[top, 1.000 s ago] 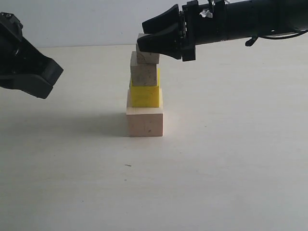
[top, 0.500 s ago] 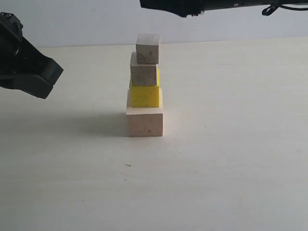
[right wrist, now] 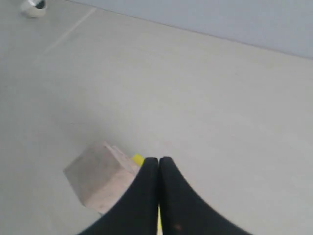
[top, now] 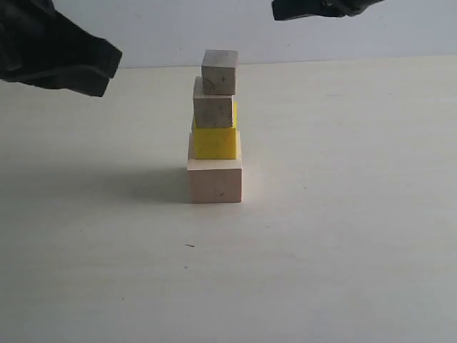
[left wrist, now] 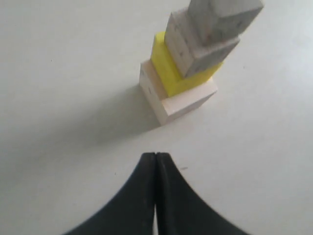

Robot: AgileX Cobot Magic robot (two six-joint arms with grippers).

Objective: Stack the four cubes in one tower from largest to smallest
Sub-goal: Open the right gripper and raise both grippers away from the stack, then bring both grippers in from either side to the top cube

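Observation:
The tower stands mid-table: a large pale wood cube (top: 214, 180) at the bottom, a yellow cube (top: 215, 141) on it, then a small wood cube (top: 213, 108) and a smaller one (top: 219, 72) on top. Nothing touches it. My left gripper (top: 100, 68) hovers up left of the tower, shut and empty; its wrist view shows the fingertips (left wrist: 155, 155) pressed together before the tower's large cube (left wrist: 183, 100). My right gripper (top: 278, 11) is at the top edge, up right of the tower, shut and empty (right wrist: 158, 159) above the top cube (right wrist: 98, 176).
A pale tabletop (top: 343, 214) spreads around the tower, with a blue-grey wall (top: 178, 32) behind. A small shiny round object (right wrist: 33, 7) lies far off on the table in the right wrist view.
My right gripper let go of the top cube, rose away to the upper right and shut. My left gripper moved up and right. The tower stayed still.

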